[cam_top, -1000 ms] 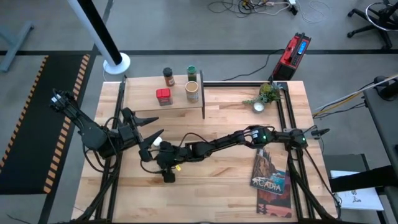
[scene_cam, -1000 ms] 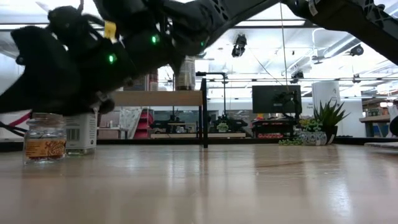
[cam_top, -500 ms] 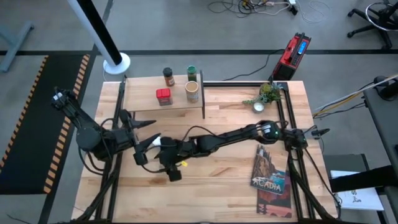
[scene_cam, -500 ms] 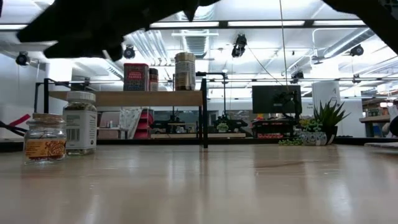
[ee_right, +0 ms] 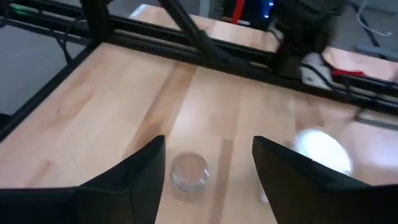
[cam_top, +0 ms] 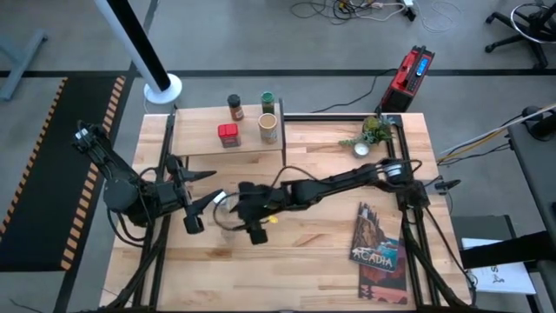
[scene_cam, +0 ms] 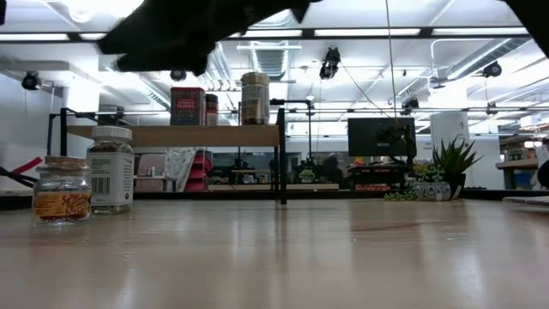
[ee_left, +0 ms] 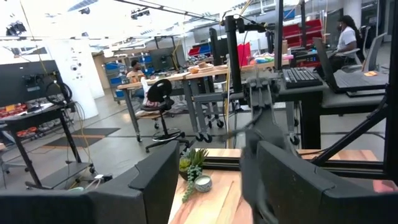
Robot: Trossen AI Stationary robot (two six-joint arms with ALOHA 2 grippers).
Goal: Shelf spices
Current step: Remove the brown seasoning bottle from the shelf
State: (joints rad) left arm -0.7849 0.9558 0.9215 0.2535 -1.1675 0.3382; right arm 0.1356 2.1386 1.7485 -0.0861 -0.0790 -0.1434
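Wood-topped counter (cam_top: 330, 252) carries everything, with the shelf (cam_top: 195, 139) standing at its far edge, left of centre. Four spices are already up there: the red square tin (cam_top: 228, 134) and the tan canister (cam_top: 268, 128) along the front of the shelf, the dark-capped brown jar (cam_top: 234, 108) and the green-lidded jar (cam_top: 268, 102) behind them.

Both arms reach in over the left half of the counter, in front of the shelf. The right gripper (ee_right: 208, 143) hangs above the boards with its fingers spread and nothing between them. The left gripper (ee_left: 208, 155) sits just beside it, pointing across the counter, likewise spread wide and empty.

Two jars stand on the counter, side by side and close together: the white-capped jar (scene_cam: 112, 169), filled with greenish herbs, and a shorter clear jar (scene_cam: 62, 190) with orange contents. The shorter one lies almost directly under the right gripper, and the white cap shows off to one side of it.

By my reckoning the job is well past halfway: four containers shelved and two waiting, with neither yet grasped. The right gripper looks best placed for the next pick.
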